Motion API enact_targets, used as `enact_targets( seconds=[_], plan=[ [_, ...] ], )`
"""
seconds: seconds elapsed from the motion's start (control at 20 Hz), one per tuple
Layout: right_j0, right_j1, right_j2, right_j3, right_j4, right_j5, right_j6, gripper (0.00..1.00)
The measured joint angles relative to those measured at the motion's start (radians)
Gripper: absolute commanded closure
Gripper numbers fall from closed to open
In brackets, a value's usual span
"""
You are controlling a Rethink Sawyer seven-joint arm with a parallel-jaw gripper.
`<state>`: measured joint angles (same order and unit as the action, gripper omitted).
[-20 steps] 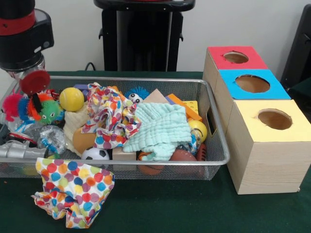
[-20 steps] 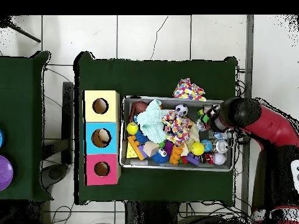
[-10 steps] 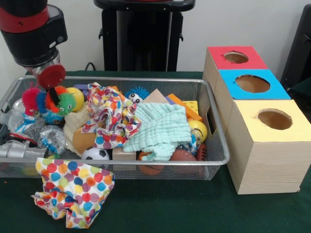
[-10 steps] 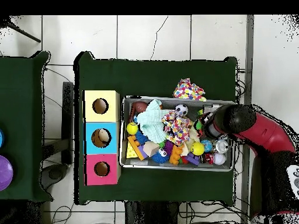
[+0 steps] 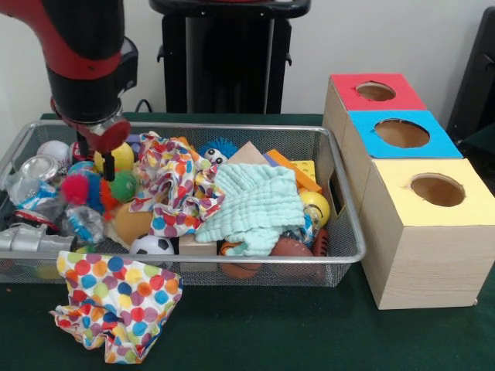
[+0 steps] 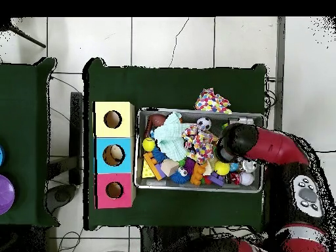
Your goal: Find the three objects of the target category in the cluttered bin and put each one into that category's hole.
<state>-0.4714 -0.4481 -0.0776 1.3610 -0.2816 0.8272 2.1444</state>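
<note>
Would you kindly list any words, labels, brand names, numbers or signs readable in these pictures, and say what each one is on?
None can be read.
The three boxes, red, blue and yellow, have plain tops with only holes.
The toys in the wire bin show no legible print.

White tiled floor [image 6: 170, 39], pale wall [image 5: 371, 35]
</note>
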Motion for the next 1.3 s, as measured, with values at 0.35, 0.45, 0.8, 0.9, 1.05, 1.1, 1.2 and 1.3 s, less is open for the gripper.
enact_targets(
  seconds=[0.35,0.45,0.8,0.9,1.05,1.1,1.2,1.3],
  plan=[
    [0.085,0.028,-0.086,-0.007,-0.064,-0.130,0.000,0.00],
    [0.095,0.028,-0.099,-0.006,-0.062,-0.145,0.000,0.00],
    [0.074,-0.030,-0.095,0.015,0.032,-0.091,0.000,0.00],
    [0.062,-0.050,-0.087,0.021,0.066,-0.049,0.000,0.00],
    [0.034,-0.089,-0.072,0.030,0.129,0.059,0.000,0.00],
    [0.030,-0.095,-0.070,0.031,0.140,0.081,0.000,0.00],
    [0.024,-0.106,-0.068,0.032,0.159,0.120,0.000,0.00],
    [0.022,-0.116,-0.066,0.034,0.182,0.149,0.000,0.00]
  ],
)
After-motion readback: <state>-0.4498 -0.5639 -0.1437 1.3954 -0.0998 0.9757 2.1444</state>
